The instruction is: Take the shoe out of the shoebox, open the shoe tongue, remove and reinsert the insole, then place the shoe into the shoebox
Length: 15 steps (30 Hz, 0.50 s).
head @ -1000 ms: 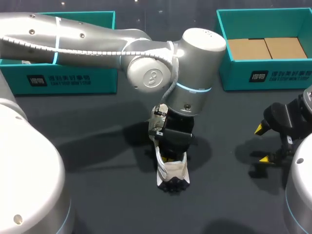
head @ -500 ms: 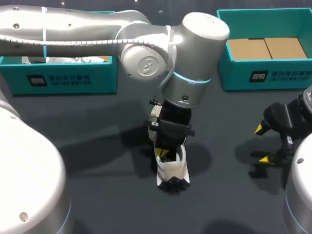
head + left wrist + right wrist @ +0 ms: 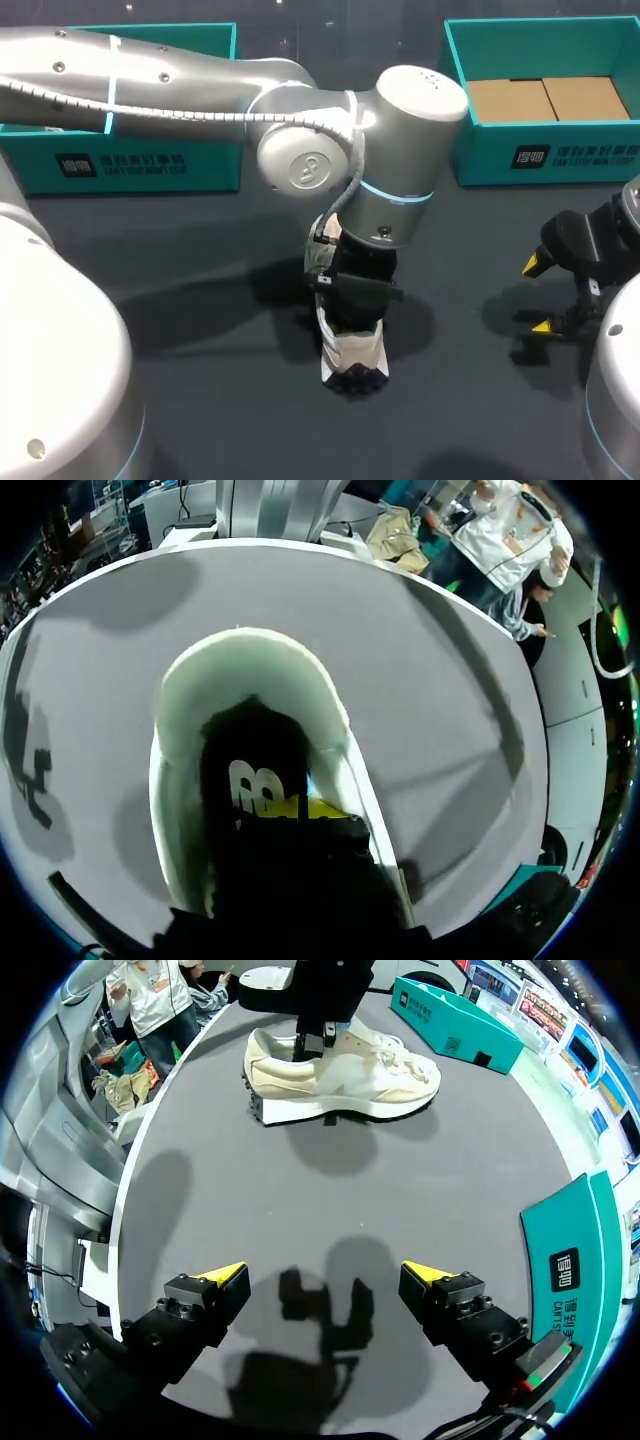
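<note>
The left arm (image 3: 180,75) comes in from the left side along the far edge, its forearm roughly level, then bends at the wrist and points straight down over the middle of the dark grey surface (image 3: 200,330). There the left gripper (image 3: 305,810) is sunk into the opening of the cream low-top sneaker (image 3: 352,352), just above the dark insole (image 3: 250,750). Its jaws are closed. The sneaker stands upright on its sole, heel toward the near edge and toe toward the far edge. The right gripper (image 3: 325,1272) hangs low near the right edge, well apart from the sneaker and angled toward it, its jaws spread wide with nothing between them. The left teal shoebox (image 3: 140,165) sits at the far left corner, the right teal shoebox (image 3: 550,155) at the far right corner.
</note>
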### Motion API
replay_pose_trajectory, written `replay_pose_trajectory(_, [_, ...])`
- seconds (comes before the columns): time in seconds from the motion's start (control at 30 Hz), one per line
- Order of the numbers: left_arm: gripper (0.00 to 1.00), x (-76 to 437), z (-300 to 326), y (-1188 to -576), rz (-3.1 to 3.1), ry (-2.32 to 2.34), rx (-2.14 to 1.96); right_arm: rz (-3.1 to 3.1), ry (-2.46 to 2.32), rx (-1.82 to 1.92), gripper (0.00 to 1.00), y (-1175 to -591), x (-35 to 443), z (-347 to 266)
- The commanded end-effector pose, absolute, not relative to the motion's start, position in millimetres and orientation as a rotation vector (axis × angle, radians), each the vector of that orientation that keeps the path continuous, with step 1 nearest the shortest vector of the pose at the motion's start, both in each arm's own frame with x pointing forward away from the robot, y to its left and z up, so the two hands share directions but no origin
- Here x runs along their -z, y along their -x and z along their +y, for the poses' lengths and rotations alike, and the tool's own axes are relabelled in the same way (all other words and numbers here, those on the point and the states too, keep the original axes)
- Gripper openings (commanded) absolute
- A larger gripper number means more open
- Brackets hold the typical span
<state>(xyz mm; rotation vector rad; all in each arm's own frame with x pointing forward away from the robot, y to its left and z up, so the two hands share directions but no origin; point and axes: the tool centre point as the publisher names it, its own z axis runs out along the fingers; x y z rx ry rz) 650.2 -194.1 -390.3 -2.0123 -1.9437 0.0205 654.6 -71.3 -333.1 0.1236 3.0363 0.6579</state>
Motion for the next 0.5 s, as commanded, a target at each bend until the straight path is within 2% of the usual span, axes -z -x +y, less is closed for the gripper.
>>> replay_pose_trajectory(0.03, [0.00,403,-191,-651,-1.999,2.010,-0.097,3.035,-0.125,-0.654,1.00,-653,332,-71])
replay_pose_trajectory(0.5, [0.00,353,-198,-635,-1.979,2.121,-0.217,3.035,-0.125,-0.654,1.00,-653,332,-71])
